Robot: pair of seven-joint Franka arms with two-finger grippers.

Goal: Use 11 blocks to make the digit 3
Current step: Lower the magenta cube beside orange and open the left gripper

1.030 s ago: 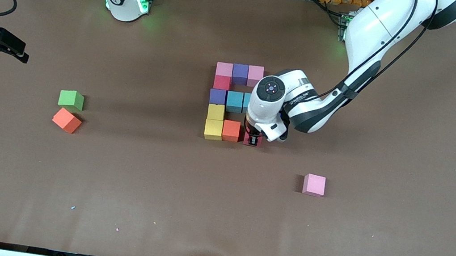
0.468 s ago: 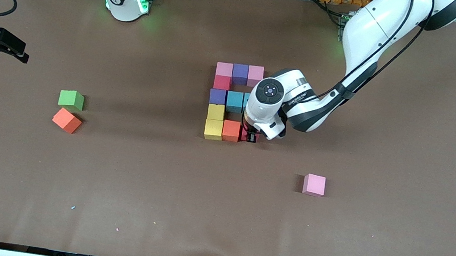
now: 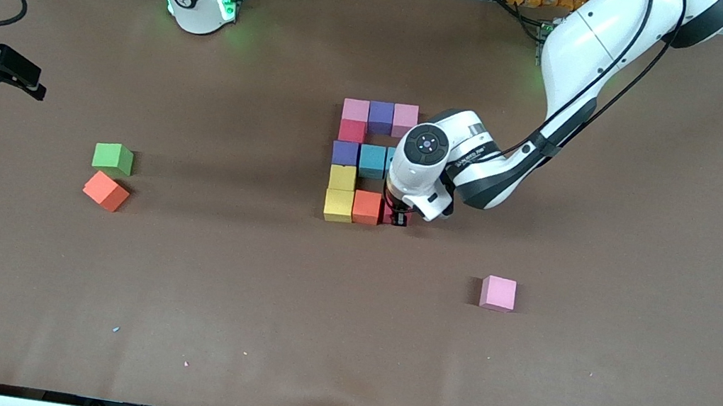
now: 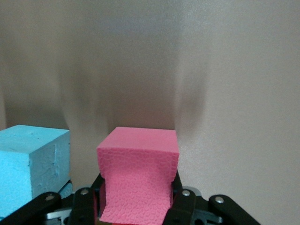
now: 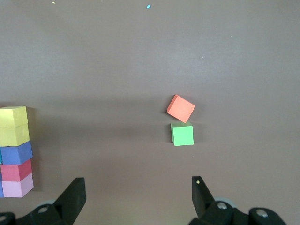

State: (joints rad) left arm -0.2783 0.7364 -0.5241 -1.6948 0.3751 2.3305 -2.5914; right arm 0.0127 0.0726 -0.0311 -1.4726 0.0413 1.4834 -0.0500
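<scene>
The relation that matters: the crimson block (image 4: 138, 176) pinched in the left gripper (image 3: 398, 218) sits at the open end of the nearest bar of the digit 3 (image 3: 368, 161), right beside the orange block (image 3: 366, 207), on the side toward the left arm's end of the tabletop (image 3: 594, 374). In the front view the two look touching or nearly so; the gripper body hides the seam, so I cannot tell for sure. The left jaws are pressed onto opposite faces of the crimson block, which is low at the tabletop, with a sky-blue block (image 4: 33, 164) just beside it in the left wrist view.

The left arm reaches from its base down over the figure, wrist bent so the gripper points straight down, covering the ends of the middle and nearest bars.

The right gripper (image 5: 138, 201) waits high above the right arm's end of the tabletop, jaws spread and holding nothing; its camera looks over a loose orange block (image 3: 106, 191) and a green cube (image 3: 113, 157).

A pink block (image 3: 498, 293) lies apart, nearer the front camera.

Judging from this, the crimson block is the last piece, and letting go comes next
</scene>
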